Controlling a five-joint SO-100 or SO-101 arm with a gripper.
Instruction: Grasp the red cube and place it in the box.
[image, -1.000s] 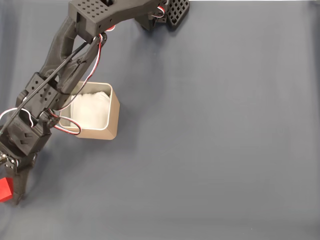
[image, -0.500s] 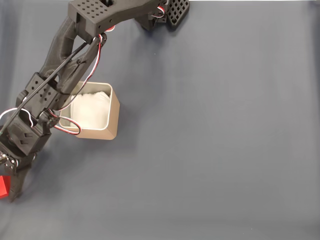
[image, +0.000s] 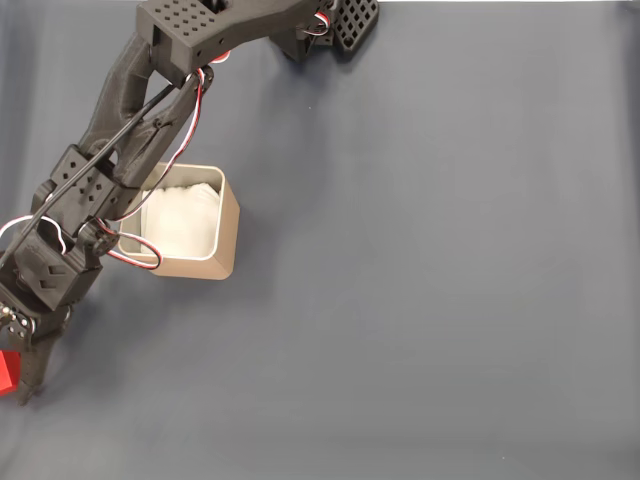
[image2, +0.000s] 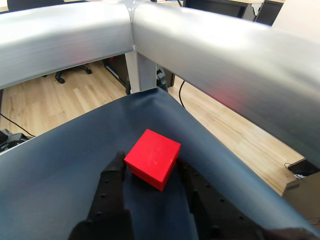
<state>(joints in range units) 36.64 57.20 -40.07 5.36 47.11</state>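
Note:
The red cube (image2: 152, 157) lies on the dark cloth close to the table's corner. In the wrist view my gripper (image2: 150, 161) has a black finger against each side of it, shut on the cube. Seen from the fixed view, the red cube (image: 5, 372) is cut off by the left edge, with my gripper (image: 12, 385) at it, low on the left. The box (image: 227, 240), tan with white padding inside, stands up and to the right of the gripper, partly under the arm's links.
The cloth's corner edge (image2: 200, 125) drops off just behind the cube, with wooden floor beyond. Grey metal frame bars (image2: 200, 45) cross above. The arm's base (image: 340, 25) is at the top of the fixed view.
The gripper and the red cube have shifted slightly left and up in the fixed view, so more of the cube is cut off by the left edge.

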